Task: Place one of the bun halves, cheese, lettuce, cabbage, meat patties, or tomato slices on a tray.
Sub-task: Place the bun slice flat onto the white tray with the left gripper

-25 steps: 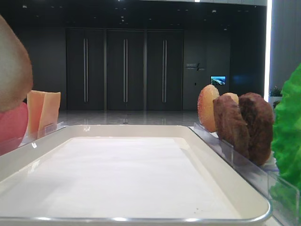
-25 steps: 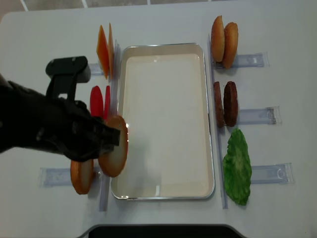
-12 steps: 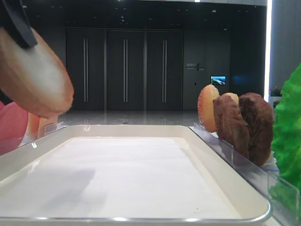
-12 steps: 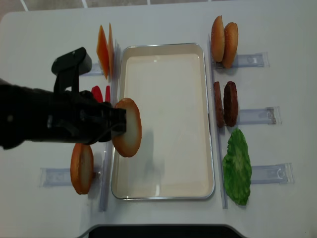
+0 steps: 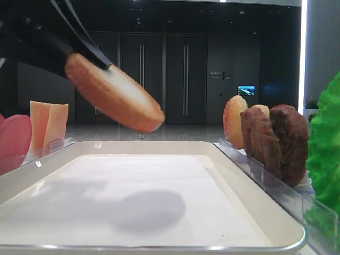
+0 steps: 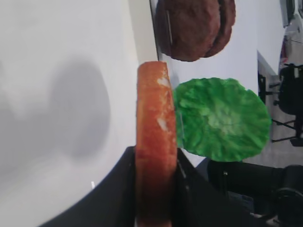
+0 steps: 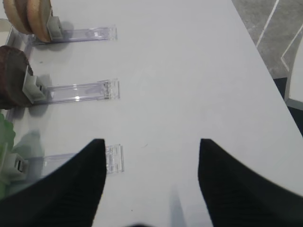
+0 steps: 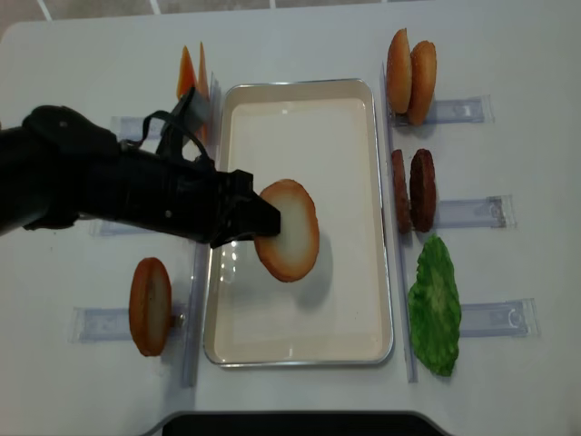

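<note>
Left claw (image 8: 259, 221) clamps one bun half (image 8: 287, 230) over the tray (image 8: 386, 272) (tomato slices hidden); right claw (image 7: 151, 161) apart; two meat patties (image 8: 411, 190).

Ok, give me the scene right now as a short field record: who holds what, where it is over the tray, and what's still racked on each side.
left gripper: shut on bun half, fingers pinching its edge
bun half: in the air above the tray, tilted, shadow on the tray floor, not touching it
tray: nothing lying in it
right gripper: open, over bare table, holding nothing
left racks: cheese, one bun half
right racks: two bun halves, meat patties, lettuce
</note>
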You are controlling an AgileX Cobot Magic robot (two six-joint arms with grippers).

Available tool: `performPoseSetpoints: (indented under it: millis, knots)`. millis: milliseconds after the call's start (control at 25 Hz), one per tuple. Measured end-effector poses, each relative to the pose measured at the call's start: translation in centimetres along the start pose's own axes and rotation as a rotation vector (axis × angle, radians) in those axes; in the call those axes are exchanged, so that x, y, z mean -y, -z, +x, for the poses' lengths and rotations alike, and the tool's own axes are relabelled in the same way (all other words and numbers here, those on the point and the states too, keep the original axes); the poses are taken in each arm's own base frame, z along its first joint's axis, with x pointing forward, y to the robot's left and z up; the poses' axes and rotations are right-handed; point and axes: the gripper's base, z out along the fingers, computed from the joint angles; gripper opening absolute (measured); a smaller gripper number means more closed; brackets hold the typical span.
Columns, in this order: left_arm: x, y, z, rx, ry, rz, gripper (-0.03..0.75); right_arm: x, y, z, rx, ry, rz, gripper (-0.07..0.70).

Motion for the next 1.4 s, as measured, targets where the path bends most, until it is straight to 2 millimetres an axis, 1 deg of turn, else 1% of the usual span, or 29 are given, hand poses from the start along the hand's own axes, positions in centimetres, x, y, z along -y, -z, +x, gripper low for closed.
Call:
performPoseSetpoints:
  millis: [160,520,920,1320,1400]
  knots:
    - [-0.5,-1.3,0.0,-0.046,0.015,0.057,0.139,0.0,0.0,0.0,0.000,0.000,0.000,0.410]
    - [-1.8,-2.8,-0.2,-0.065,-0.013,0.053,0.138,0.0,0.0,0.0,0.000,0.000,0.000,0.410]
    - [-4.1,-5.5,-0.5,-0.073,0.024,0.059,0.137,0.0,0.0,0.0,0.000,0.000,0.000,0.410]
    - [-4.4,-5.7,-0.6,-0.067,0.022,0.041,0.137,0.0,0.0,0.0,0.000,0.000,0.000,0.410]
    - [-4.5,-5.7,-0.7,-0.059,0.021,0.026,0.156,0.0,0.0,0.0,0.000,0.000,0.000,0.410]
